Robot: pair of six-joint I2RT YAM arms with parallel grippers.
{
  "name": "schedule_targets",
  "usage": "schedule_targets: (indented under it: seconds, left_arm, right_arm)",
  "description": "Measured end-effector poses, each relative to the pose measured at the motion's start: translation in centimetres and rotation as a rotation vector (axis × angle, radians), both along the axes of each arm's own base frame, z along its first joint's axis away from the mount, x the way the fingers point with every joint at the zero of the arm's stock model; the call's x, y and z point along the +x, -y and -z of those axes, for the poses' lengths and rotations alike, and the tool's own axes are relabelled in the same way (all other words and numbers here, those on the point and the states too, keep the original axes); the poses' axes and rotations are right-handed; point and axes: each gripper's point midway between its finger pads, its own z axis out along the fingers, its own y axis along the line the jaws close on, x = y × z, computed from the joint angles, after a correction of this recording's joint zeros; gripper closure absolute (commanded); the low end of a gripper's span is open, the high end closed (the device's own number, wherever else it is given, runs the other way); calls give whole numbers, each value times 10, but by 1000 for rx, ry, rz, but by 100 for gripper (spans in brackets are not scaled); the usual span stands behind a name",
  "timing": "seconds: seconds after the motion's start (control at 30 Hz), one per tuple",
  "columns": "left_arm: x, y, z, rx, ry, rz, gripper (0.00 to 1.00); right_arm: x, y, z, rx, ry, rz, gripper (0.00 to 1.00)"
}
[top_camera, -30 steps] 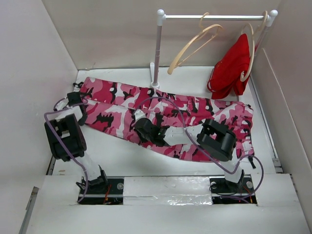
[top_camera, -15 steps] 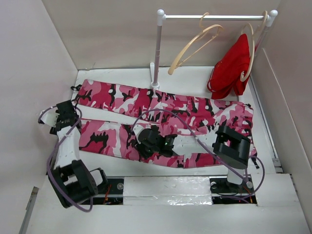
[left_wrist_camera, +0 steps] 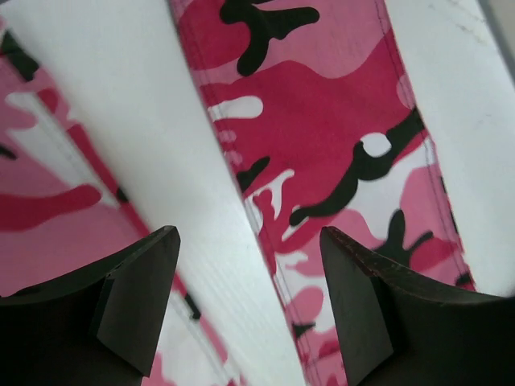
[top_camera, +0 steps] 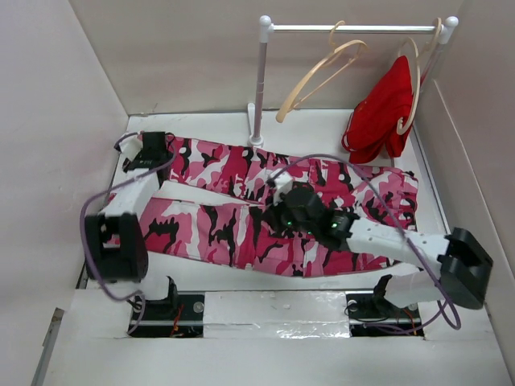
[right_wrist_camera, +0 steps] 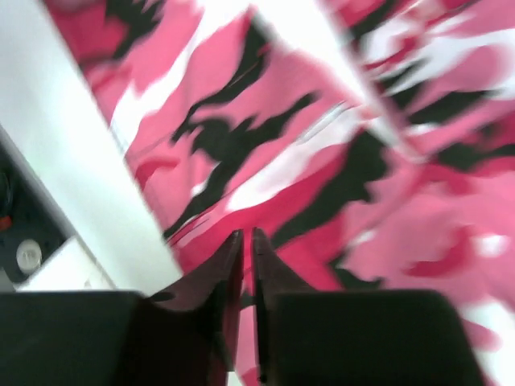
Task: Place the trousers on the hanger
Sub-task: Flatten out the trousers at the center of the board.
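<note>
From above, the trousers [top_camera: 225, 165] lie flat on the table [top_camera: 205, 272], both legs running out to the left and the waist at the right; the hanger [top_camera: 318, 76] hangs bare on the rail [top_camera: 354, 28] at the back, well apart from them, beside a red garment [top_camera: 385, 108] on a hanger of its own; the left gripper [top_camera: 147, 153] sits at the cuff end of the far leg, the right gripper [top_camera: 294, 205] over the middle of the cloth.

From the left wrist, the left gripper [left_wrist_camera: 249, 241] is spread wide and holds nothing, poised over the bare strip of table between the two legs.

From the right wrist, blurred, the right gripper [right_wrist_camera: 241, 245] has its fingers pressed together well above the print; whether any cloth is pinched cannot be told.

Judged from this, nothing of the task is done; the trousers must be lifted, carried to the hanger and draped over it.
</note>
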Motion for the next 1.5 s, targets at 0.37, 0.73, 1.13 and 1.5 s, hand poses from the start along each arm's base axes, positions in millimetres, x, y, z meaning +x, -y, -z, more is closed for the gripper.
schedule_targets:
  seconds: [0.37,0.73,1.13,1.5]
  left_arm:
    - [49,-41,94,-9,-259,-58,34]
    - [83,-57,111,-44,-282,-56,62]
    - [62,-101,114,-75,-272,-107,100]
    - [17,-99,115,-40,-320,-157,100]
  right_arm:
    - [1,64,18,65,-30,103,81]
    - [-11,74,3,144,-27,102,79]
    - [-16,108,-69,318,94,142,78]
    - [-1,125,-47,240,62,239,76]
